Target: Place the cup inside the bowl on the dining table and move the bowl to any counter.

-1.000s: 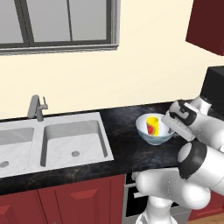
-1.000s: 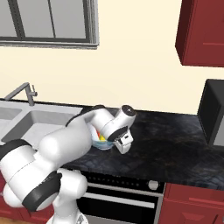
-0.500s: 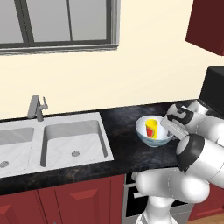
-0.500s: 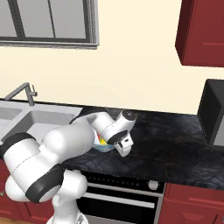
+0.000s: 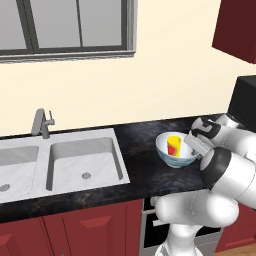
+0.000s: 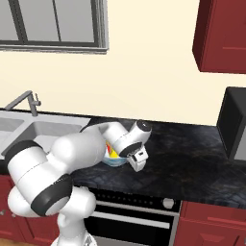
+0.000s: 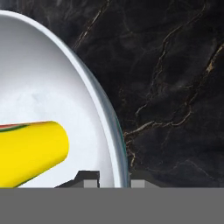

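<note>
The cup (image 5: 173, 145) sits inside the bowl (image 5: 176, 156), so that part's done, I'd say. My hand (image 7: 113, 177) is pinched on the bowl's rim, one finger inside, one outside (a thin grip). The bowl looks to be resting on the black marbled worktop (image 5: 145, 170), right of the white sink (image 5: 60, 162); what's left, I judge, is letting go. Window (image 5: 65, 27) above, red cabinets (image 5: 75, 230) below.
</note>
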Controlling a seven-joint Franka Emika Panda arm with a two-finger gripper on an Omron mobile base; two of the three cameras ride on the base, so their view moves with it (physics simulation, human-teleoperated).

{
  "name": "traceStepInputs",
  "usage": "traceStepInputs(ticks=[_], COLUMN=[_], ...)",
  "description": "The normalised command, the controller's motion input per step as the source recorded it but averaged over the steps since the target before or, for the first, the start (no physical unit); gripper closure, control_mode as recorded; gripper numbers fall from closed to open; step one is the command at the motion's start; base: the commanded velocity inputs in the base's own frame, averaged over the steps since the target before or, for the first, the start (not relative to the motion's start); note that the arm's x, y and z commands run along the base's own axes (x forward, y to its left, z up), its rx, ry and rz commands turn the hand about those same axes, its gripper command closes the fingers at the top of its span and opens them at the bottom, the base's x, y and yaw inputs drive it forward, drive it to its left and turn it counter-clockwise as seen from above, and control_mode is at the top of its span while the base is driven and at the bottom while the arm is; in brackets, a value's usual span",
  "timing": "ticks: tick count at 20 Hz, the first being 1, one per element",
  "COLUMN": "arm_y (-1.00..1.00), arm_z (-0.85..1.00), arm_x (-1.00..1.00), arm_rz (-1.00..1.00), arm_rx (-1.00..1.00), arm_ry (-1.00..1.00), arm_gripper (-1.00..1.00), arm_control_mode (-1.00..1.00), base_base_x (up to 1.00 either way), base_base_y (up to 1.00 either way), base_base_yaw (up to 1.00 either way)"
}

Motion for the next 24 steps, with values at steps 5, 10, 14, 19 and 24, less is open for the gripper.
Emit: traceStepInputs(ticks=[5,10,14,19,24], arm_y=[0.00,0.00,0.00,0.00,0.00], arm_z=[0.00,0.00,0.11,0.53,0.34], arm_x=[0.00,0.00,0.00,-0.20,-0.50], arm_rz=[0.00,0.00,0.00,0.00,0.00], arm_rx=[0.00,0.00,0.00,-0.03,-0.05], arm_ry=[0.00,0.00,0.00,0.00,0.00], arm_gripper=[-1.00,-1.00,-1.00,-1.00,-1.00], arm_control_mode=[-1.00,-1.00,-1.00,-1.00,-1.00], base_base_x=[0.00,0.00,0.00,0.00,0.00], base_base_y=[0.00,0.00,0.00,0.00,0.00], base_base_yaw=[0.00,0.00,0.00,0.00,0.00])
